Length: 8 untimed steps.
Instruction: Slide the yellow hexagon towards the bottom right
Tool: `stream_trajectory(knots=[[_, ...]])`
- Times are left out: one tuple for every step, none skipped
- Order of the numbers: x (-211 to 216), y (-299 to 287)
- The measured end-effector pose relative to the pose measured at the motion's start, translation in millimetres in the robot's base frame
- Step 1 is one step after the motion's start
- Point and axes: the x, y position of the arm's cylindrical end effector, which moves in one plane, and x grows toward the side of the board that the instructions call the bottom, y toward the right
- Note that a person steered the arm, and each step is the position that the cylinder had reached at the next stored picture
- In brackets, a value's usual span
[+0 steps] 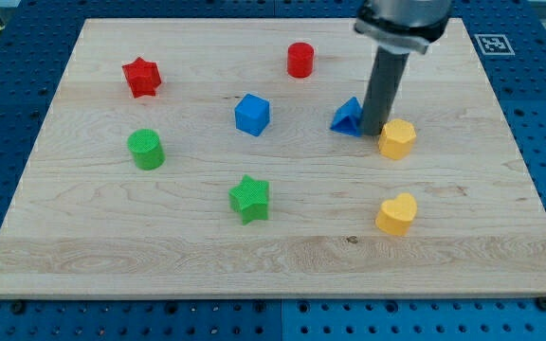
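Observation:
The yellow hexagon point(397, 138) lies right of the board's middle. My tip point(373, 132) stands at its upper left edge, touching or nearly touching it. A blue triangle point(347, 117) lies just to the tip's left, partly hidden by the rod. A yellow heart point(396, 213) lies below the hexagon, nearer the view's bottom.
A red cylinder point(300, 60) is at the top middle, a red star point(141, 77) at the upper left, a blue cube point(251, 115) in the middle, a green cylinder point(146, 150) at the left and a green star point(249, 198) below centre. The wooden board point(500, 218) lies on a blue perforated table.

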Motion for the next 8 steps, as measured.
stream_trajectory(knots=[[19.8,4.6],[12.5,12.0],[-8.9,11.9],[-13.6,12.3],[0.3,22.8],[24.6,44.5],[33.7,63.0],[27.3,47.6]])
